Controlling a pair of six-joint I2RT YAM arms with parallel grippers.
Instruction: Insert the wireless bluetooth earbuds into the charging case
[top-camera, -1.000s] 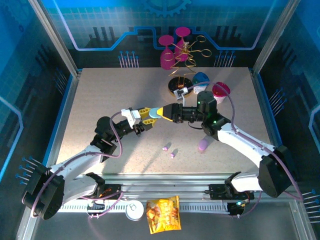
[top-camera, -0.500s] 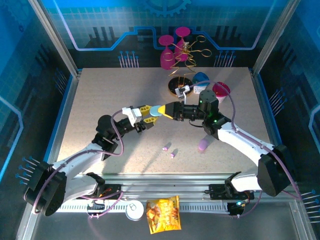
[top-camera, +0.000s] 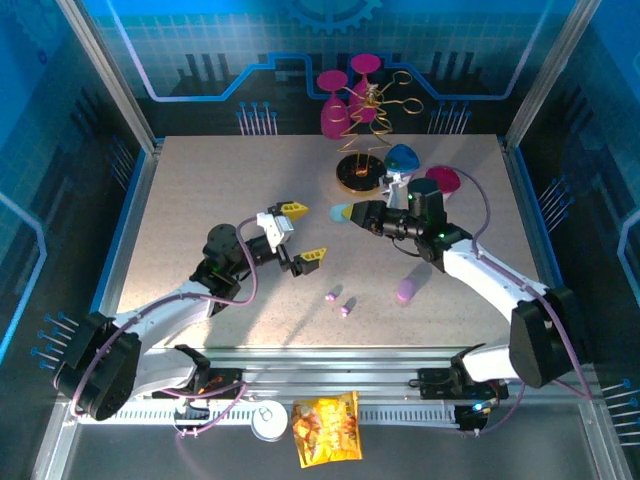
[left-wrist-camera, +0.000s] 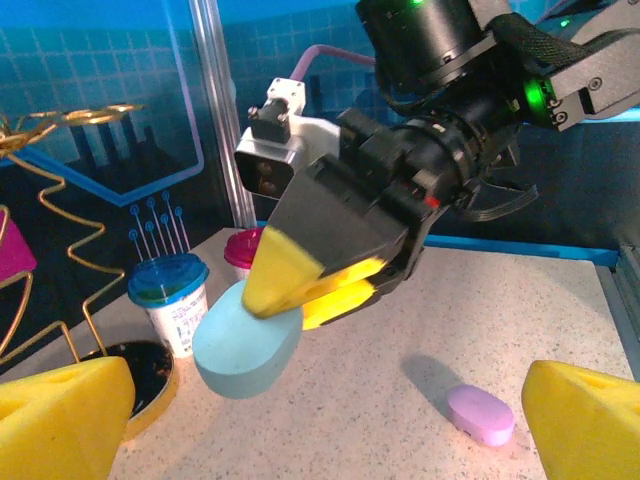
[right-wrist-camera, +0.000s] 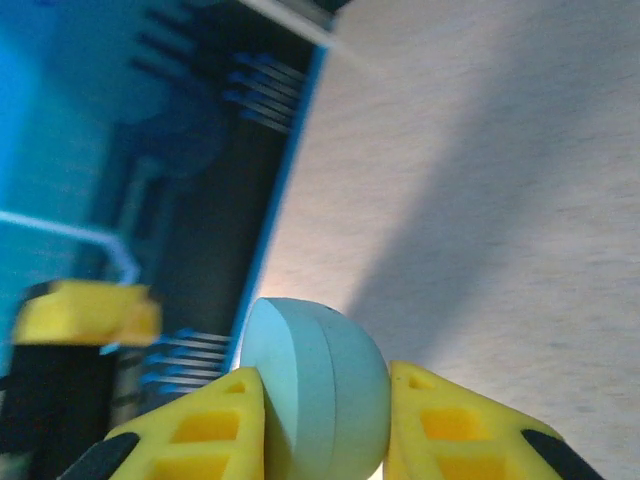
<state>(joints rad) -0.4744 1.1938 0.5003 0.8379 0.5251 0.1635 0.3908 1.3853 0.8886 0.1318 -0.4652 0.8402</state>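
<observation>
Steadiness is wanted: the pale blue charging case (left-wrist-camera: 245, 345), pinched aloft by the right claw (right-wrist-camera: 325, 400), should be held securely as it moves away from the wide-open left claw (top-camera: 305, 232), with lilac-pink earbuds (top-camera: 333, 296) lying on the desk (top-camera: 200, 200).

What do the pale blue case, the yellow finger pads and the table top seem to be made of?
The pale blue case looks like smooth matte plastic, judging by its even colour and thin seam. The yellow finger pads are probably soft foam or rubber, with a grainy surface; this is uncertain. The table top looks like matte speckled laminate or composite, as its fine flecks suggest.
</observation>
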